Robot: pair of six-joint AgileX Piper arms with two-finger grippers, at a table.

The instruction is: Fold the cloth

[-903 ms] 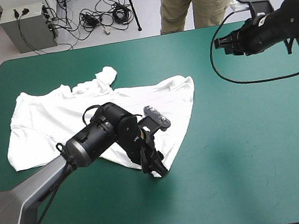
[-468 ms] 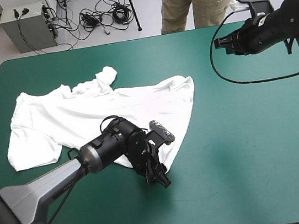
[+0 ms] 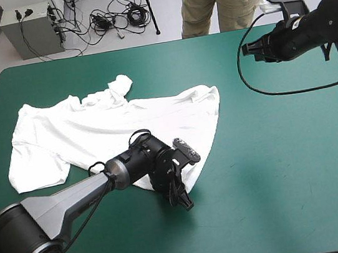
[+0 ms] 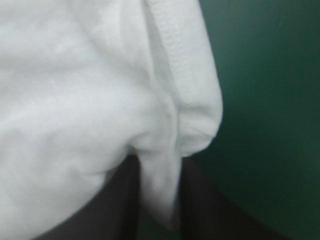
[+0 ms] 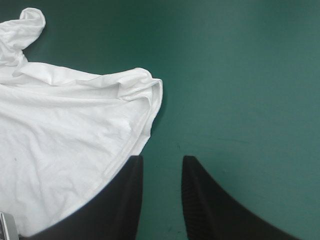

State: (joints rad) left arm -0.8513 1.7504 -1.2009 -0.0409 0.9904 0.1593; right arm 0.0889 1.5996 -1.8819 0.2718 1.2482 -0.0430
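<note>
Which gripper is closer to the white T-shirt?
Left. The left gripper is closing on the T-shirt's near edge; the right gripper hangs open above the table's far right corner, well clear of it.

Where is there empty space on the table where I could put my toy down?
The big bare patch is the teal-green cover between the T-shirt and the table's right edge. The left side is crowded: the T-shirt lies there, with the left hand closing on its near corner. The right hand hangs above the far right corner.
</note>
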